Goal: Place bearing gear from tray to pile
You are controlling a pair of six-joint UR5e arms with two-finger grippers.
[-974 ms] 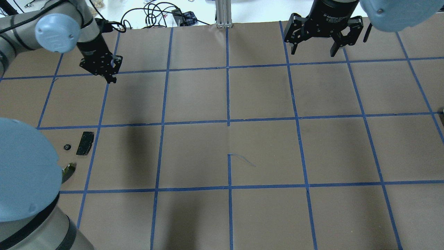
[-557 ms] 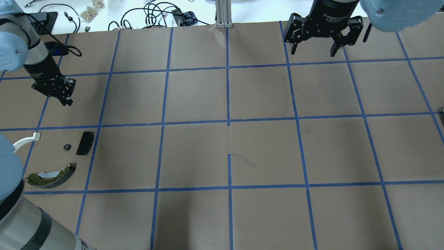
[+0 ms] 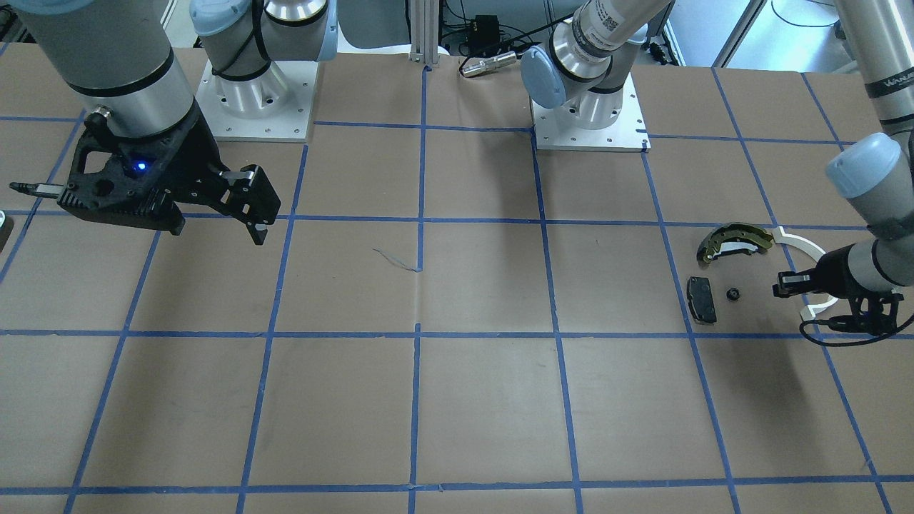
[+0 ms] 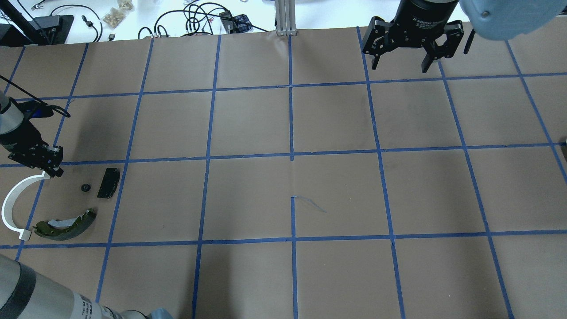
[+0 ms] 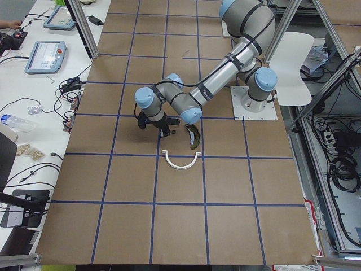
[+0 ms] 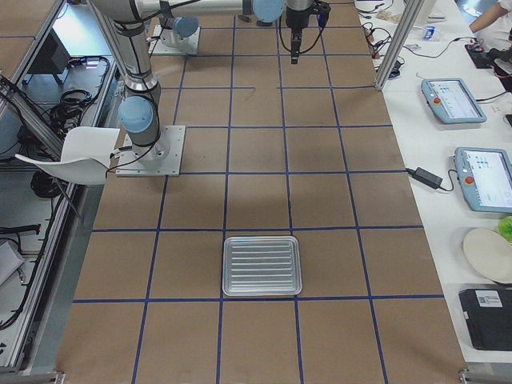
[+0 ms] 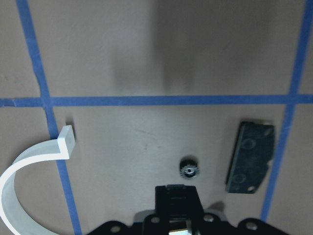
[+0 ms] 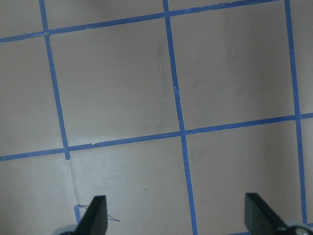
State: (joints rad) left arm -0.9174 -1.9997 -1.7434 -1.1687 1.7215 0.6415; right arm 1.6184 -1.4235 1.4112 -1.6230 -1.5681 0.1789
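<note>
The bearing gear [image 4: 85, 188] is a small black toothed ring. It lies on the brown paper next to the pile, and it also shows in the left wrist view [image 7: 189, 170] and the front view [image 3: 732, 293]. The pile is a black rectangular pad [image 4: 109, 182], a brass-coloured brake shoe [image 4: 66, 223] and a white half-ring arc [image 4: 13, 206]. My left gripper [image 4: 54, 171] is closed on a small thing, low over the arc's upper end, just left of the gear. My right gripper [image 4: 401, 66] is open and empty at the table's far right. The silver ribbed tray [image 6: 262, 266] shows whole only in the right side view.
Blue tape lines [image 4: 291, 155] divide the brown paper into squares. Cables and small items [image 4: 199, 17] lie on the white bench beyond the far edge. My left arm's lower link [image 4: 40, 292] fills the near left corner.
My left arm has swung from the far left-centre out to the left edge and down beside the pile. This has uncovered the white arc and brake shoe. The gear and right gripper have not moved.
</note>
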